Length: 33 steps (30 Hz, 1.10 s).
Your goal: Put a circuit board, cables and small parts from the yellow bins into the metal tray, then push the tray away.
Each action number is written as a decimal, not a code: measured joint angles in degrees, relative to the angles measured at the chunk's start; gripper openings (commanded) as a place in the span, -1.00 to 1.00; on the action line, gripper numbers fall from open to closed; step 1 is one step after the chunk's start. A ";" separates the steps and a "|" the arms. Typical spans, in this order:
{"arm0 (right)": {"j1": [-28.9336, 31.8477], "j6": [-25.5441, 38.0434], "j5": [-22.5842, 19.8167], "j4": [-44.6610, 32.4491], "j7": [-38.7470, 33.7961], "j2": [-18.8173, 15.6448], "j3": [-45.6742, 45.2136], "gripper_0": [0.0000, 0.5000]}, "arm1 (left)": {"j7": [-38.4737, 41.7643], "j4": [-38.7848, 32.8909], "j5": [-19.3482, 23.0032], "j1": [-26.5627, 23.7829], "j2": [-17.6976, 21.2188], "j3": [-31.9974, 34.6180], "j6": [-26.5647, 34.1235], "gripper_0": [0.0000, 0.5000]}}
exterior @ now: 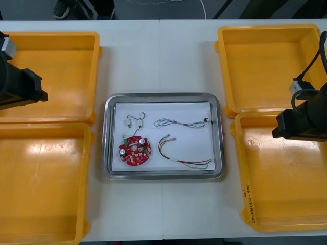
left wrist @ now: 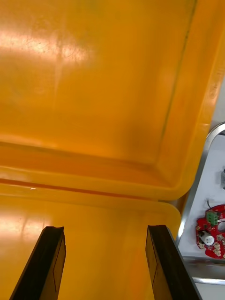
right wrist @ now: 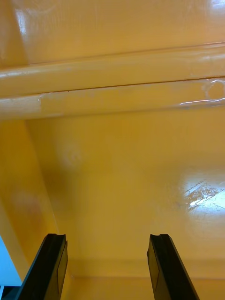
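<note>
Left arm (exterior: pixel 20 87), right arm (exterior: pixel 301 122): black, boxy. Black cable (exterior: pixel 310 66), silver plug (exterior: pixel 297 86) behind right wrist. Fingers (right wrist: pixel 50 267) flat, black.

The yellow bins (exterior: pixel 56 76) are smooth moulded plastic, glossy, with bright glare on floors and rims; one floor shows a scuffed patch; the metal tray (exterior: pixel 108 138) has a polished, mirror-bright rim; its inside is white, matt, paper-like; the table (exterior: pixel 159 56) is light, smooth, matt; the circuit board (exterior: pixel 135 151) is red, faintly glossy.
</note>
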 measured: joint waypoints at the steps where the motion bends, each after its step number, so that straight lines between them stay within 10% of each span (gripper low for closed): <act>1: 0.05 0.00 -0.05 0.00 0.00 0.00 0.00 1.00 | -0.01 -0.29 0.10 0.65 0.11 0.44 0.00 1.00; 33: -3.80 0.00 -6.74 -7.49 24.23 0.27 13.93 1.00 | -13.42 -3.28 2.38 15.44 1.79 7.47 0.01 1.00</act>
